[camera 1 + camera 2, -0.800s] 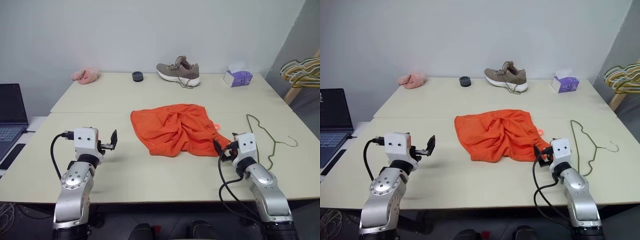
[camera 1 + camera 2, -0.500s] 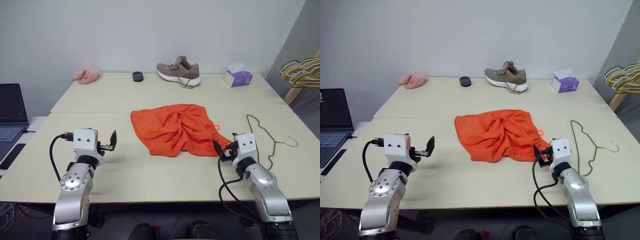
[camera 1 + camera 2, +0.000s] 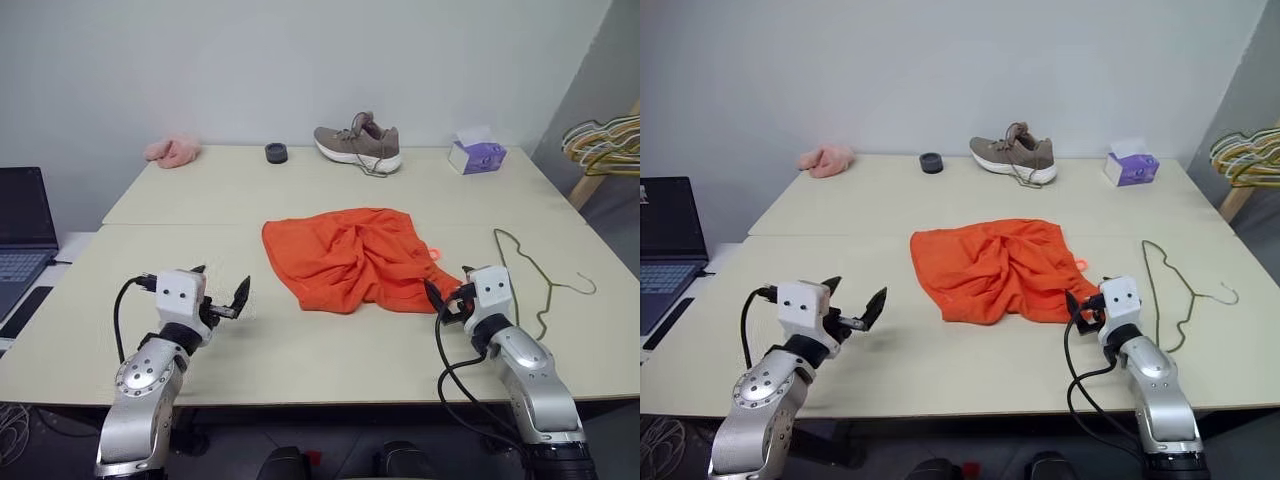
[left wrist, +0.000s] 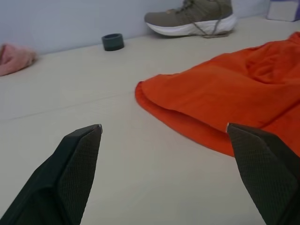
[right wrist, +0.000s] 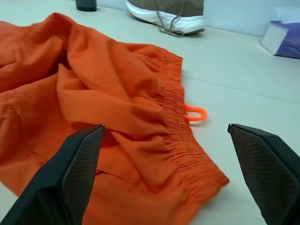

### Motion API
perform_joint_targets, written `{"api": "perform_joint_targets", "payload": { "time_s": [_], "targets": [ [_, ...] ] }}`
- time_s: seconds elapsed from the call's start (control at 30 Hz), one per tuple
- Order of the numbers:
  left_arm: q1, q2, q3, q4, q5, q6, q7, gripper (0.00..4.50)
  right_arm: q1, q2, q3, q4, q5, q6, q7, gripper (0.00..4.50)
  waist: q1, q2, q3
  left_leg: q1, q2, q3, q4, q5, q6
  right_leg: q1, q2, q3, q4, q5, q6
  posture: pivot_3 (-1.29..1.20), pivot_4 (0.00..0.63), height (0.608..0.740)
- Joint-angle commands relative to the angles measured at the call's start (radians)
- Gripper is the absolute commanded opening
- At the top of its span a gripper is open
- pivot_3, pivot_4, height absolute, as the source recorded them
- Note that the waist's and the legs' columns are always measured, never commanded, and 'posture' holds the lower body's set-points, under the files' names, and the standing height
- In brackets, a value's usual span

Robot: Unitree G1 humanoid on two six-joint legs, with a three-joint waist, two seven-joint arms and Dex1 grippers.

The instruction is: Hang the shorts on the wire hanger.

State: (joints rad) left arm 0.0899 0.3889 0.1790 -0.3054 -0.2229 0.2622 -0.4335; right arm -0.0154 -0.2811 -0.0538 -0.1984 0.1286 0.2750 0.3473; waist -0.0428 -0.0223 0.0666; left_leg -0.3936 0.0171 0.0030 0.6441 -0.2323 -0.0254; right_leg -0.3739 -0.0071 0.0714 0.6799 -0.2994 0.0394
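- Where the worktop (image 3: 300, 190) is widest, the shorts (image 3: 350, 255) lie crumpled at its middle, nothing holding them.
- The hanger (image 3: 535, 275) lies flat to their right, apart from them.
- Left tool (image 3: 222, 295): fingers spread, empty, left of the shorts, above the worktop.
- Right tool (image 3: 447, 297): fingers spread, empty, at the shorts' near right corner, by the waistband (image 5: 180, 117).

Silver arms, white wrists, black fingers (image 3: 241, 293)
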Motion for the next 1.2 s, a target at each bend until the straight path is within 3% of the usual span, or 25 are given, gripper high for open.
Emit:
{"api": "perform_joint_targets", "payload": {
  "time_s": [0.03, 0.27, 0.37, 0.53, 0.77, 0.87, 1.2],
  "targets": [
    [-0.021, 0.061, -0.103, -0.041, -0.004, -0.046, -0.144, 4.50, 0.019, -0.048, 0.030, -0.118, 0.075, 0.011, 0.120, 4.48, -0.001, 0.001, 0.000, 0.000, 0.000, 0.000, 0.000, 0.000, 0.000, 0.000, 0.000, 0.000, 0.000, 0.000, 0.000, -0.07, 0.029, 0.740],
    [-0.171, 0.185, -0.292, 0.112, 0.056, -0.069, -0.368, 4.50, 0.067, -0.278, 0.134, -0.277, 0.126, 0.069, 0.378, 4.48, -0.019, 0.001, 0.000, 0.000, 0.000, 0.000, 0.000, 0.000, 0.000, 0.000, 0.000, -0.001, 0.000, -0.001, -0.001, -0.12, 0.034, 0.740],
    [-0.238, 0.205, -0.347, 0.188, 0.084, -0.074, -0.425, 4.50, 0.062, -0.316, 0.137, -0.301, 0.136, 0.088, 0.403, 4.48, -0.036, -0.001, 0.002, 0.001, -0.001, 0.000, 0.000, 0.000, 0.000, 0.000, 0.001, -0.001, 0.000, -0.003, -0.005, -0.14, 0.039, 0.740],
    [-0.389, 0.183, -0.459, 0.389, 0.190, -0.119, -0.474, 4.50, 0.051, -0.336, 0.136, -0.348, 0.147, 0.115, 0.402, 4.48, -0.051, -0.003, 0.003, 0.000, -0.003, 0.000, 0.000, 0.000, 0.000, 0.000, 0.001, -0.001, 0.000, 0.000, 0.000, -0.17, 0.047, 0.740],
    [-0.463, 0.140, -0.485, 0.510, 0.239, -0.166, -0.476, 4.50, 0.083, -0.340, 0.124, -0.387, 0.143, 0.131, 0.384, 4.48, -0.074, -0.004, 0.004, -0.001, -0.001, -0.001, 0.000, 0.000, 0.000, 0.000, 0.001, -0.001, -0.001, 0.000, 0.001, -0.21, 0.054, 0.740],
    [-0.451, 0.140, -0.488, 0.513, 0.239, -0.165, -0.497, 3.91, 0.095, -0.350, 0.122, -0.395, 0.140, 0.131, 0.387, 4.50, -0.083, -0.003, 0.004, -0.001, 0.000, 0.000, 0.000, 0.000, 0.000, 0.000, 0.001, 0.000, -0.001, 0.000, 0.001, -0.21, 0.053, 0.740],
    [-0.434, 0.174, -0.477, 0.506, 0.246, -0.164, -0.546, 0.69, 0.054, -0.437, 0.146, -0.342, 0.083, 0.065, 0.443, 4.50, -0.106, -0.004, 0.004, 0.002, 0.000, -0.001, 0.001, 0.000, 0.000, 0.003, 0.000, 0.000, -0.001, 0.000, 0.002, -0.21, 0.043, 0.740]
  ]
}}
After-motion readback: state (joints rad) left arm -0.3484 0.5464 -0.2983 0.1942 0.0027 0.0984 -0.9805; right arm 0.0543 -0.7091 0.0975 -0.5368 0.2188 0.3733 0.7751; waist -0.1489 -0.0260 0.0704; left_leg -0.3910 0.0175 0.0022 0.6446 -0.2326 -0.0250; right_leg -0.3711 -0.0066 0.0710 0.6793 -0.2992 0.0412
